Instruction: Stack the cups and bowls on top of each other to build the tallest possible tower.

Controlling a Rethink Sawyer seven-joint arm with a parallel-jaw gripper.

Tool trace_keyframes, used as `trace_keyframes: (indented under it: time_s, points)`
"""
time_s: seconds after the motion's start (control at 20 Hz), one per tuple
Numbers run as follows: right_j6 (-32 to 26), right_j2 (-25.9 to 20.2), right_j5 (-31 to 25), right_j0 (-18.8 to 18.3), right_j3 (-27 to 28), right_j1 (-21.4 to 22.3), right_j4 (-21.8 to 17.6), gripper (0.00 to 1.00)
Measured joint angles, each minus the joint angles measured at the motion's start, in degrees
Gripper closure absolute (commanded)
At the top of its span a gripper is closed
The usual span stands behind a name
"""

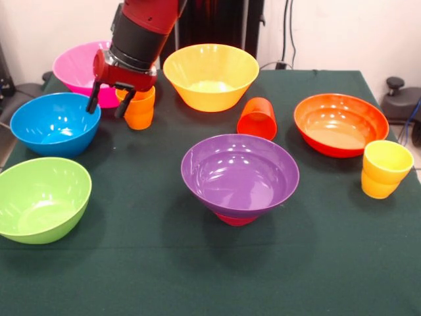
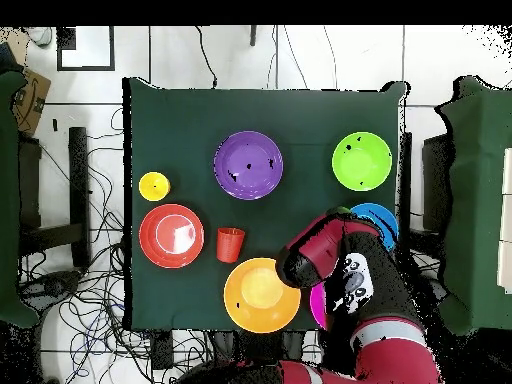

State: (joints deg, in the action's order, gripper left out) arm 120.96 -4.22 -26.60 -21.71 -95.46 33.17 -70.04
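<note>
My gripper [image 1: 105,110] is open and hangs low at the back left, in front of the pink bowl [image 1: 77,66]. Its right finger [image 1: 122,107] overlaps the left edge of the upright ribbed orange cup [image 1: 141,108]; nothing sits between the fingers. The purple bowl [image 1: 240,172] rests on the small magenta-red bowl [image 1: 235,219] at the table's middle, a low tower. The plain red-orange cup [image 1: 257,118] lies on its side. The ribbed yellow cup [image 1: 385,168] stands at the right. In the overhead view my arm [image 2: 330,255] hides the gripper and the orange cup.
The yellow bowl [image 1: 210,76] stands at the back, the orange-red bowl [image 1: 341,124] at the right, and the blue bowl [image 1: 56,124] and green bowl [image 1: 41,197] at the left. The overhead view shows the purple bowl [image 2: 248,165], green bowl [image 2: 362,160] and yellow bowl [image 2: 262,295].
</note>
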Motion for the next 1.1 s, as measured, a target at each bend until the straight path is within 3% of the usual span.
trace_keyframes:
  time_s: [0.7,1.1]
  points:
    - [0.0,0.8,0.0,0.4,0.9,-0.6,-0.2,0.0]
    - [0.0,0.4,0.0,-1.1,0.9,-2.7,-0.2,0.0]
